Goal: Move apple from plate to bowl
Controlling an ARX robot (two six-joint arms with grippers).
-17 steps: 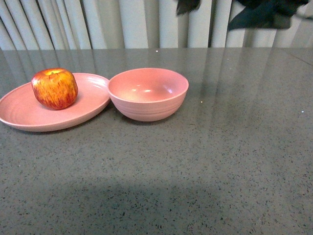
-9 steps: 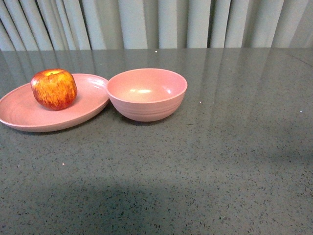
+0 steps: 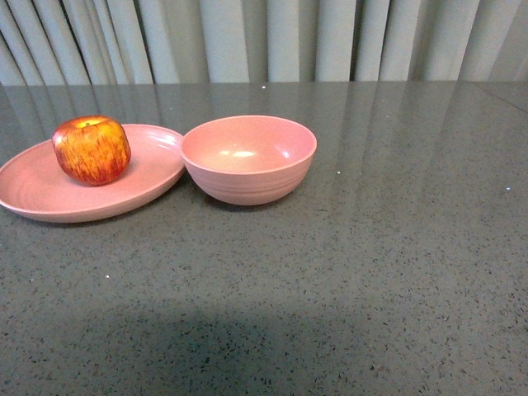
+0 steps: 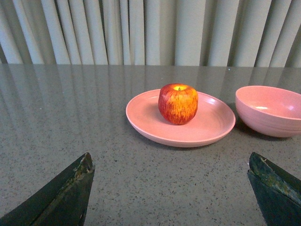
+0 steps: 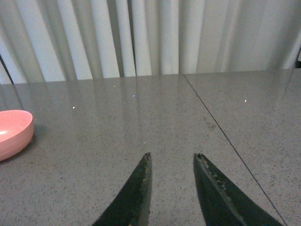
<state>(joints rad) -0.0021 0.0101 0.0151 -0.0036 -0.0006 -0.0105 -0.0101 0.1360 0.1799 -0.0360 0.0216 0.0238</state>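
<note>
Sitting upright on the plate, the apple [image 3: 91, 149] has its yellow stem dimple facing up and its red, orange-streaked skin catching the light. It rests a little back of the middle of the plate [image 3: 33, 194], and it is the only thing on that wide, shallow pink dish. Over to the right is the bowl [image 3: 247, 188], deep, pink and faintly ridged on the outside, with nothing inside it but a pale glint on its floor. Plate rim and bowl wall sit just beside each other; whether they actually touch cannot be told. Both containers stand on the dark speckled table [image 3: 346, 289], towards its left side, with a pleated grey curtain [image 3: 247, 41] hanging behind.

Now the left wrist view: the left gripper [image 4: 170, 157] has its fingers spread very wide, one at each lower corner of the picture, and they grip nothing. It sits low over the table and faces the apple, well short of the plate's near rim.

On to the right wrist view: the right gripper [image 5: 173, 156] has a narrow gap between its two dark fingers and is empty too, over bare tabletop well apart from the bowl, whose edge just shows at the side. A thin seam [image 5: 221, 127] crosses the surface there.
</note>
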